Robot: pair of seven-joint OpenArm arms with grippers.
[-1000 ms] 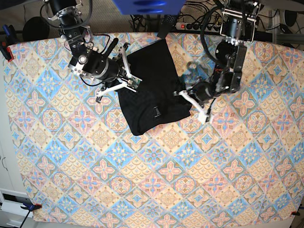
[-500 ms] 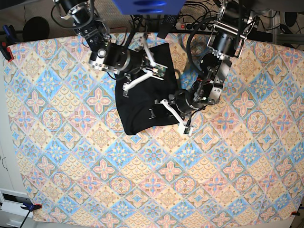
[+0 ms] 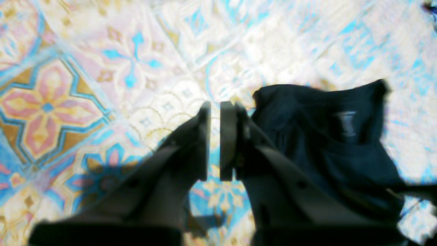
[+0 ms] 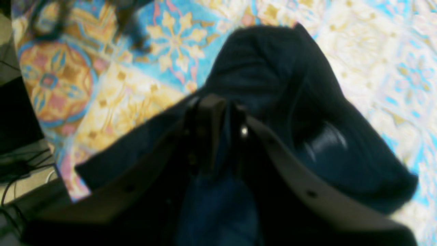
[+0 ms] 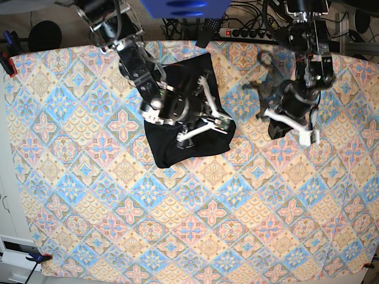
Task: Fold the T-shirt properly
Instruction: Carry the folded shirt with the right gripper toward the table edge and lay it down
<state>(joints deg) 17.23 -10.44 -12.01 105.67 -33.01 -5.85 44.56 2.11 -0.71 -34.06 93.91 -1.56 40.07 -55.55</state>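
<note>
Found T-shirt point(image 5: 186, 112) folded compact near tablecloth's point(image 5: 177, 236) far edge, mostly done, final tidying left; right gripper point(image 5: 201, 127) over it, fingers together, grasp unclear; left gripper point(image 3: 214, 140) clenched empty beside.

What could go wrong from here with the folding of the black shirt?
1. The right tool lies over the T-shirt with its jaws nearly closed; pulling away may drag the cloth and undo the fold.
2. The left tool, closed and empty, hangs over the tablecloth beside the shirt; going lower there, it may snag the tablecloth.
</note>
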